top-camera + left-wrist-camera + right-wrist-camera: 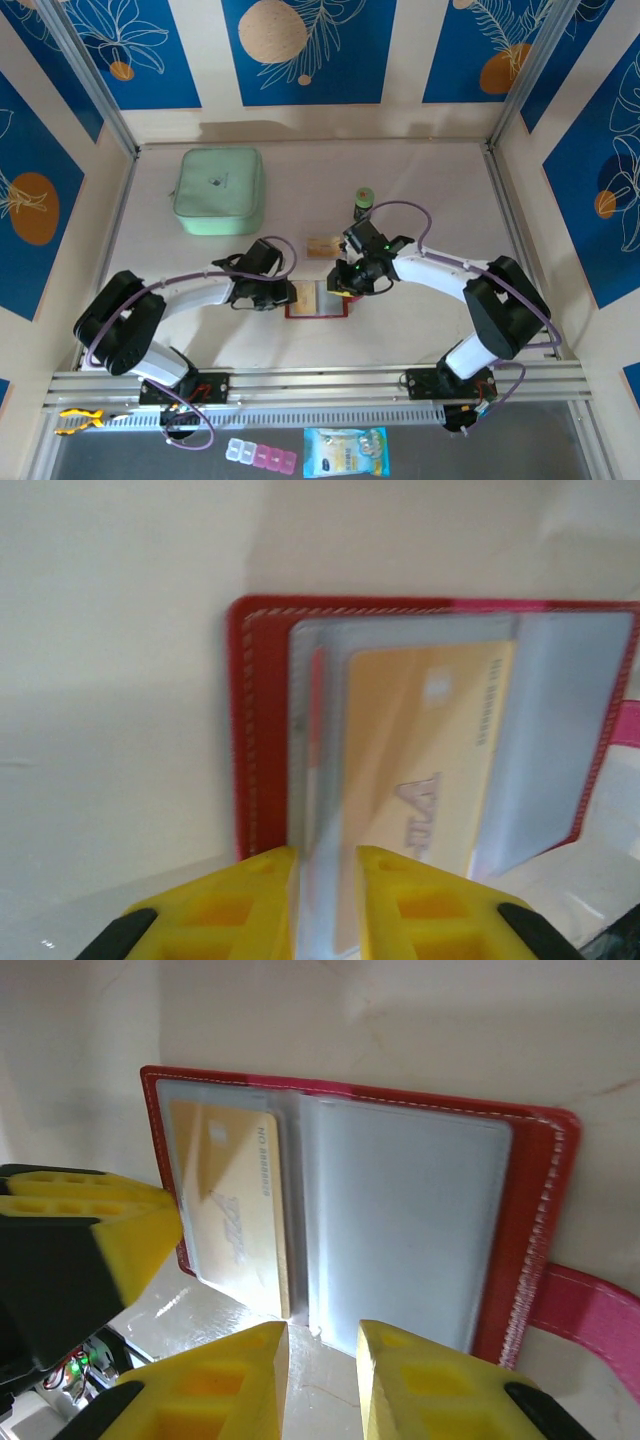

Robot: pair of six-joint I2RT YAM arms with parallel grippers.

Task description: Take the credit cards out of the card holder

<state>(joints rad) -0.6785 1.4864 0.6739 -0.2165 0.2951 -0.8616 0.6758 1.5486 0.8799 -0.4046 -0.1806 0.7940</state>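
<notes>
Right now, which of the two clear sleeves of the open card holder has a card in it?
The sleeve with the tan-yellow card, on the left arm's side of the card holder. The sleeve toward the pink snap tab looks empty.

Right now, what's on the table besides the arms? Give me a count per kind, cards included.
Red card holder, lying open: 1
Tan-yellow cards: 2, one in a clear sleeve, one loose on the table
Mint-green pouch: 1
Small green-capped container: 1
Total: 5
A reddish edge behind the sleeved card may be another card; I cannot tell.

Card holder open flat; tan credit card in left sleeve
</notes>
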